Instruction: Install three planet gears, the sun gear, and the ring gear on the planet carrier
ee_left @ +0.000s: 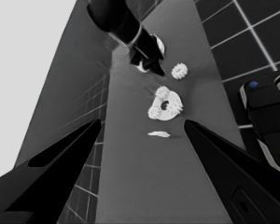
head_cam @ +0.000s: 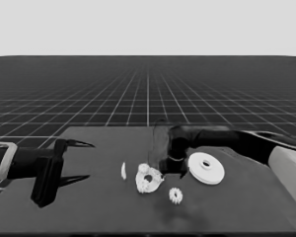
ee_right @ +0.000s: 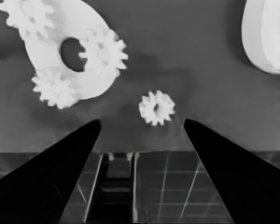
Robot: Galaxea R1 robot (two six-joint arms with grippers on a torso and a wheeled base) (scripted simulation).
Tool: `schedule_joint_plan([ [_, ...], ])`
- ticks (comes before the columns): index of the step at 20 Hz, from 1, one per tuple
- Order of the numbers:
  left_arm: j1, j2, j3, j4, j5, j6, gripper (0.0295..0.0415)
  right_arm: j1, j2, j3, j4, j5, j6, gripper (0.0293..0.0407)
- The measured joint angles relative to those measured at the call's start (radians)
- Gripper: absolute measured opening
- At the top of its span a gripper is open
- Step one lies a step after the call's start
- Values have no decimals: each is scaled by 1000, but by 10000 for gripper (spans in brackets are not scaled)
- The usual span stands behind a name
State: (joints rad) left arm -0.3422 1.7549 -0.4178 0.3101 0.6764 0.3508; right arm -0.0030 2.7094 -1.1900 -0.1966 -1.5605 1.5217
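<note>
While three gears sit on it, smaller round part: the planet carrier, at mid-table, its centre hole uncovered.
Seated gears: three planet gears ringed around that hole; this step I judge done.
Loose gear: lies apart, nearer the table's front edge; I judge it the sun gear, not yet placed.
Larger round part: the ring gear, flat on the table just beside the carrier, not yet fitted.
My right gripper: fingers spread, holding nothing, above the gap between the two round parts.
My left gripper: parked over the table's left end, fingers apart, empty.
Thin white piece: lies beside the carrier.
Surface: dark table.
Room: gridded floor to the horizon.
</note>
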Motion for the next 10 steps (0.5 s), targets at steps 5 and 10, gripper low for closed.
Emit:
schedule_joint_plan([
  [5,0,0,0,0,0,0,385,-3,-93,139,-4,-9,46,385],
  [10,0,0,0,0,0,0,385,-165,-86,84,-167,5,0,385],
])
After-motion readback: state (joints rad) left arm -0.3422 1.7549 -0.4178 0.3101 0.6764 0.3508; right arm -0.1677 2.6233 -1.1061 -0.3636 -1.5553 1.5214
